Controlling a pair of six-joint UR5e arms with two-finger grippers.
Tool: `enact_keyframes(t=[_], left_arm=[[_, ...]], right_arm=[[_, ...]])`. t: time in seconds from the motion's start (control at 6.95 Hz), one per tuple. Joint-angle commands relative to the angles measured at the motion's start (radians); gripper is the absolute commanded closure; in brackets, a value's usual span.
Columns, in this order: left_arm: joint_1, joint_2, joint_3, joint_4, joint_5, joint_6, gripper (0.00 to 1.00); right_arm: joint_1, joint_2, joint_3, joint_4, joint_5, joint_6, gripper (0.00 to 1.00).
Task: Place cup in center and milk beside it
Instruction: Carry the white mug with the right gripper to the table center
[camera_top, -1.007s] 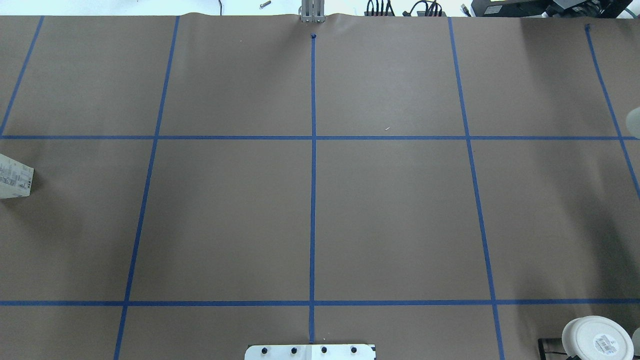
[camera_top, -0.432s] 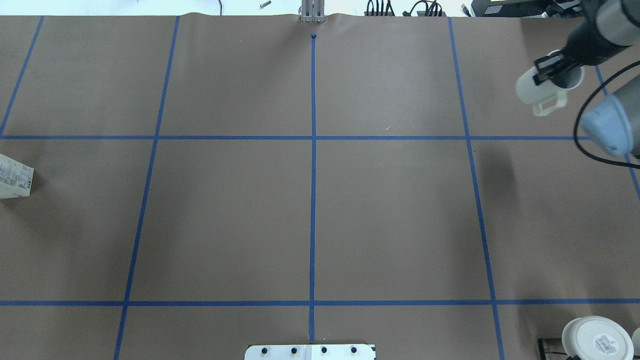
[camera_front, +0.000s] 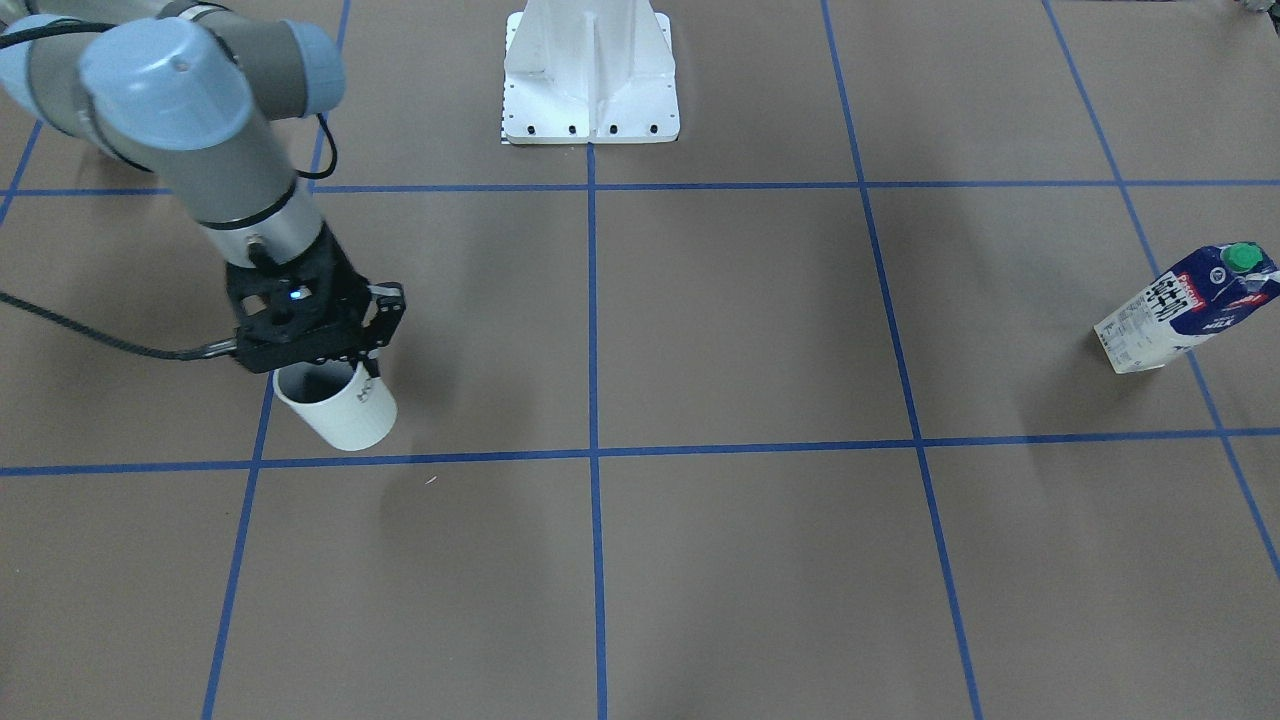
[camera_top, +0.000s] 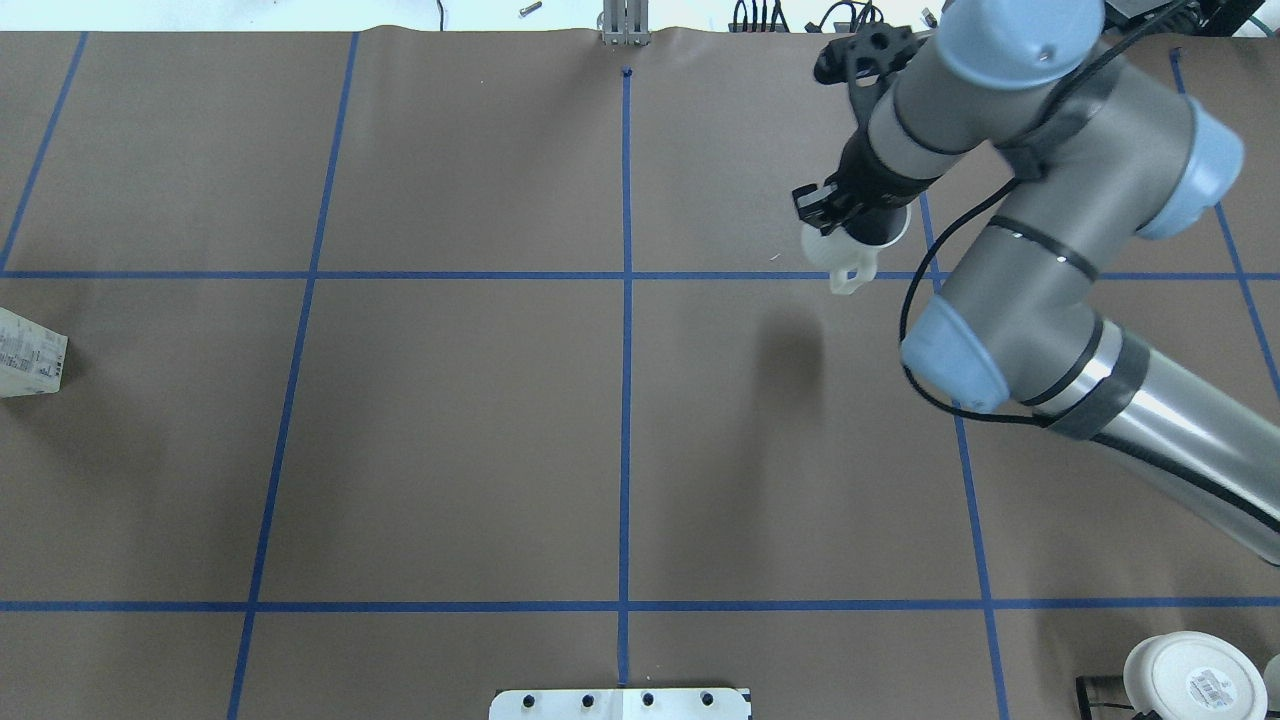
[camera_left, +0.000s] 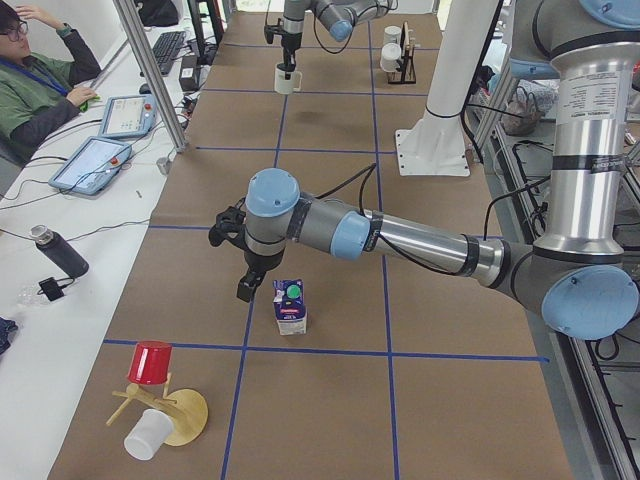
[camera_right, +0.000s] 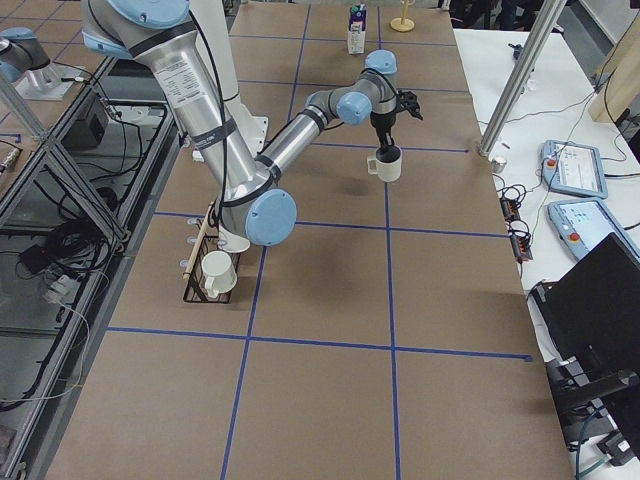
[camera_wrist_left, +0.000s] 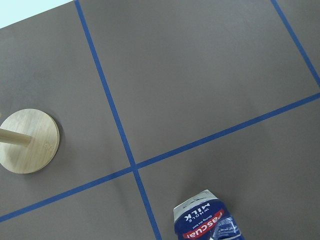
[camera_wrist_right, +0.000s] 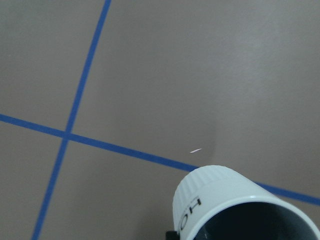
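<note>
At the far left edge of the overhead view, the milk (camera_top: 30, 365) stands upright on the bench (camera_top: 450, 450), close to a crossing of the blue tape lines (camera_top: 625, 350) and well apart from the center (camera_top: 640, 420). The left fingers (camera_left: 245, 290) hang just beside and above the carton without touching it; I cannot tell whether they are apart or together. Right of the middle tape line, the right fingers (camera_front: 372, 358) are clamped on the rim of the cup (camera_top: 848, 250), one inside and one outside. The cup is white with dark lettering on its side. It hangs clear of the bench over the far cross line, handle toward the robot, with its shadow on the paper nearby. At the near right corner sits an upturned white mug (camera_top: 1190, 680) with a sticker on its base.
</note>
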Motion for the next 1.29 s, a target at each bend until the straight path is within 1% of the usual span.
enact_keyframes(t=[0.0, 0.14, 0.29, 0.58, 1.01, 1.15], left_arm=[[-0.001, 0.0, 0.008, 0.0, 0.0, 0.0, 0.01], [-0.001, 0.0, 0.008, 0.0, 0.0, 0.0, 0.01], [-0.001, 0.0, 0.008, 0.0, 0.0, 0.0, 0.01], [-0.001, 0.0, 0.013, 0.0, 0.0, 0.0, 0.01], [0.001, 0.0, 0.016, 0.0, 0.0, 0.0, 0.01], [0.001, -0.002, 0.016, 0.0, 0.0, 0.0, 0.01]], right_arm=[[-0.162, 0.255, -0.143, -0.193, -0.091, 0.279, 1.0], [-0.249, 0.32, -0.218, -0.202, -0.172, 0.404, 1.0], [-0.303, 0.324, -0.235, -0.184, -0.202, 0.453, 1.0], [-0.331, 0.324, -0.239, -0.168, -0.202, 0.456, 1.0], [-0.335, 0.315, -0.291, -0.083, -0.201, 0.455, 1.0], [-0.335, 0.315, -0.295, -0.076, -0.201, 0.45, 0.69]])
